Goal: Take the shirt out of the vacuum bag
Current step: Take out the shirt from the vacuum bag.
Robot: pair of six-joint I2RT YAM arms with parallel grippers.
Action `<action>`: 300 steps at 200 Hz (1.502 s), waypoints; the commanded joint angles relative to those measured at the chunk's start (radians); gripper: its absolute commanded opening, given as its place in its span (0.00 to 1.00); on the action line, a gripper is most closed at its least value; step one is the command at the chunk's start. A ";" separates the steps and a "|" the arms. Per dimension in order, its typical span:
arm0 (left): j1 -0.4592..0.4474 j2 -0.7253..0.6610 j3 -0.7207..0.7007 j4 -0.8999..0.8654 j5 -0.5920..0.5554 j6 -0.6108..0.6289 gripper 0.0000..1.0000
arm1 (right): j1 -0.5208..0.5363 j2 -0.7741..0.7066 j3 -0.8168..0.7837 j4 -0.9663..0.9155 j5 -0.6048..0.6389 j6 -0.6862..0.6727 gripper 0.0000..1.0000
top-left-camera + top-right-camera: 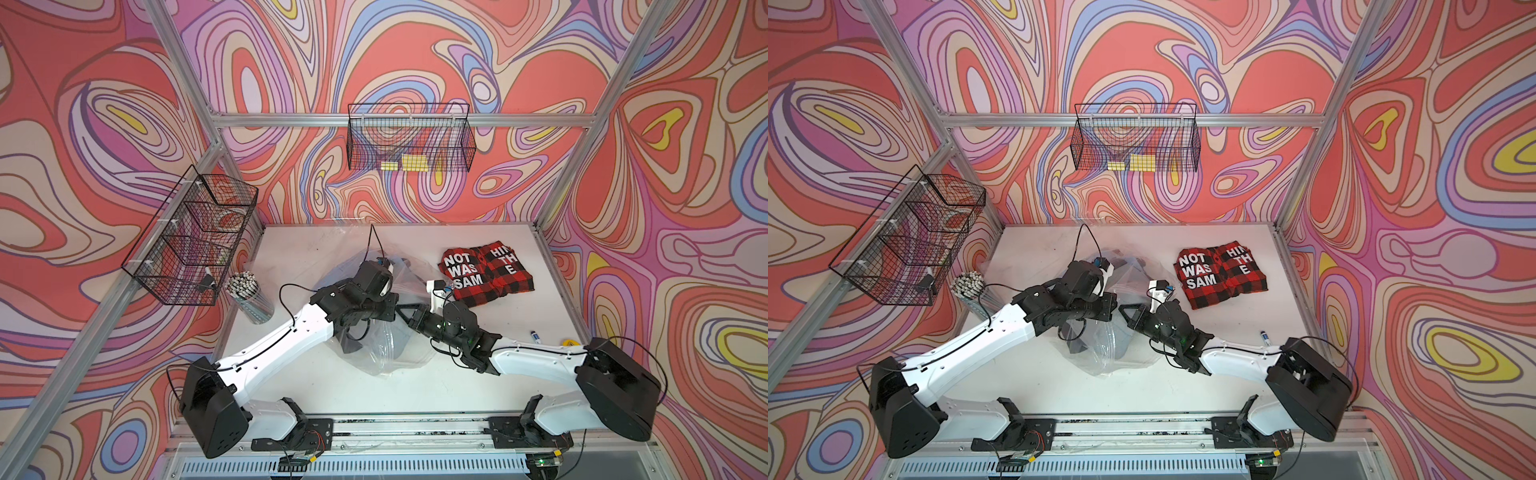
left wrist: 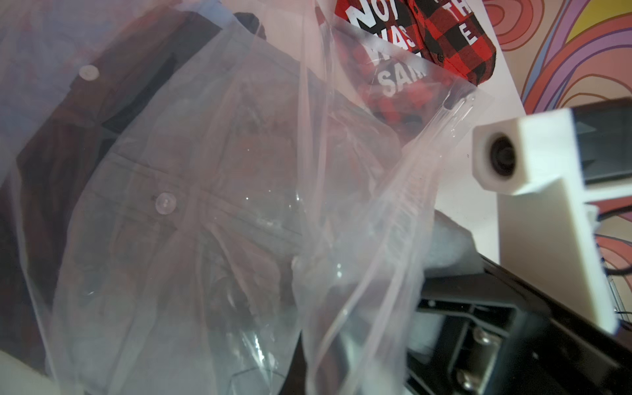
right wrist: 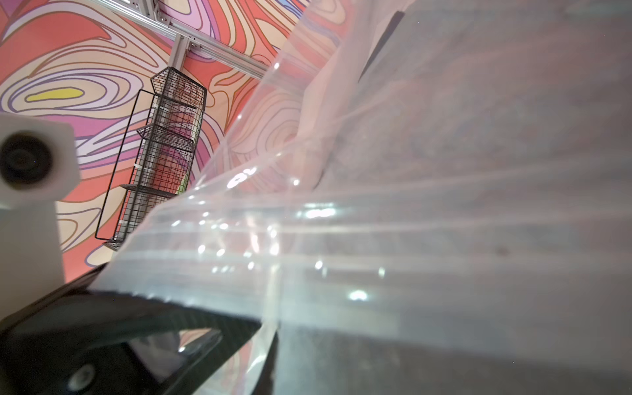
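The clear crinkly vacuum bag lies mid-table in both top views, with a grey buttoned shirt inside it, seen through the plastic. My left gripper reaches over the bag from the left. It is shut, with bag plastic pinched at its tips. My right gripper meets it tip to tip from the right and is shut on the bag's ribbed zip-seal edge. The bag's mouth is lifted between the two grippers. The bag's valve is not visible.
A red-and-black plaid shirt with white letters lies outside the bag at the back right. A cup of straws stands at the left edge. Wire baskets hang on the walls. A marker lies near the right arm.
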 commanded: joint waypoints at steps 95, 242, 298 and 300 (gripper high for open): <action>0.027 0.007 -0.007 0.017 0.017 -0.002 0.00 | 0.008 -0.496 0.020 -0.532 0.059 -0.060 0.00; 0.030 0.025 0.015 -0.015 0.058 0.022 0.00 | 0.020 -0.379 -0.054 -0.387 -0.066 -0.033 0.01; 0.030 0.031 0.024 -0.028 0.068 0.031 0.00 | 0.022 -0.442 -0.061 -0.507 -0.090 -0.037 0.42; 0.030 0.031 0.024 -0.028 0.068 0.031 0.00 | 0.022 -0.445 -0.064 -0.510 -0.090 -0.036 0.44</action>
